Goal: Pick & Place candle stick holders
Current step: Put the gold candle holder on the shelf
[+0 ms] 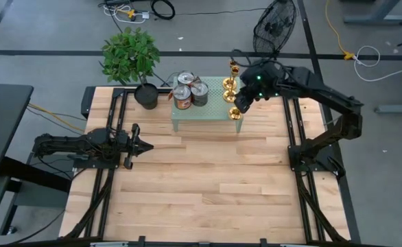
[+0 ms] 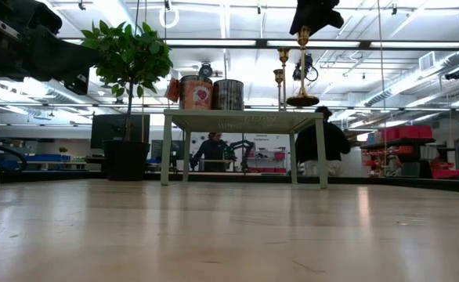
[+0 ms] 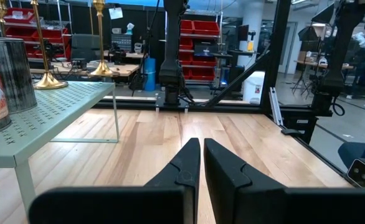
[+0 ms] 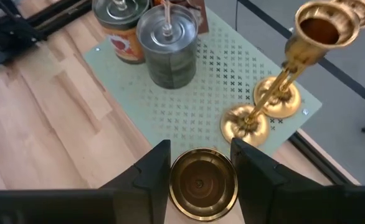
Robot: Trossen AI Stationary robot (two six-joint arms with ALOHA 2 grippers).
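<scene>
The right gripper (image 4: 200,180) clasps one candle stick holder (image 4: 202,182) by its top, stem hanging upright straight below the fingers with its flared base just clear of the pale green perforated stand (image 4: 189,99) at that stand's right end, near the edge. The other two holders (image 4: 276,93) rest upright on the stand just beside it, the tins (image 4: 167,43) farther along. The left gripper (image 3: 201,165) waits well apart over bare wooden table (image 1: 208,178), fingers pressed together on nothing; open tabletop lies all around.

Held candle stick holder (image 4: 202,184): stem hidden below cup. Third holder's (image 4: 355,9) cup cut off, seemingly.
</scene>
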